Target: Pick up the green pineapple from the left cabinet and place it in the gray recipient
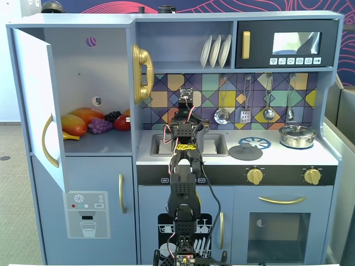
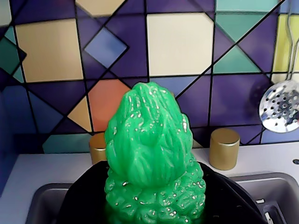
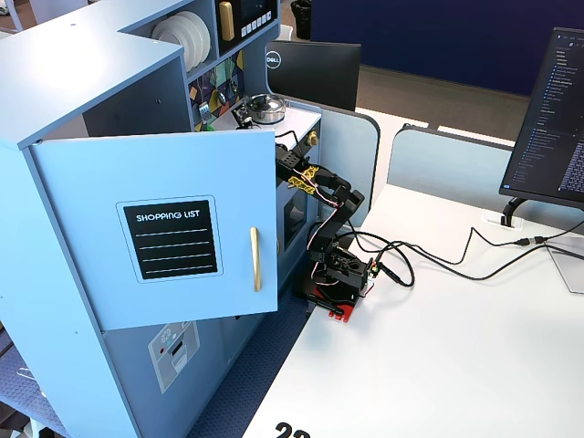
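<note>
The green pineapple (image 2: 152,154) fills the middle of the wrist view, leafy top pointing up, its bumpy body between the black jaws. My gripper (image 2: 154,207) is shut on it and holds it over the gray sink (image 2: 44,203), in front of the tiled back wall. In a fixed view my gripper (image 1: 186,133) is above the sink (image 1: 213,145) and the arm hides the pineapple. The left cabinet (image 1: 83,72) stands open, its door (image 1: 33,100) swung out; the door also shows in a fixed view (image 3: 155,228). The gray recipient shows in the wrist view and a fixed view.
An orange-red mango (image 1: 75,124), purple grapes (image 1: 100,126) and other fruit lie in the cabinet. Two gold taps (image 2: 224,148) stand behind the sink. A flat gray lid (image 1: 246,152) and a silver lidded pot (image 1: 298,134) are on the counter. Utensils (image 1: 222,114) hang on the wall.
</note>
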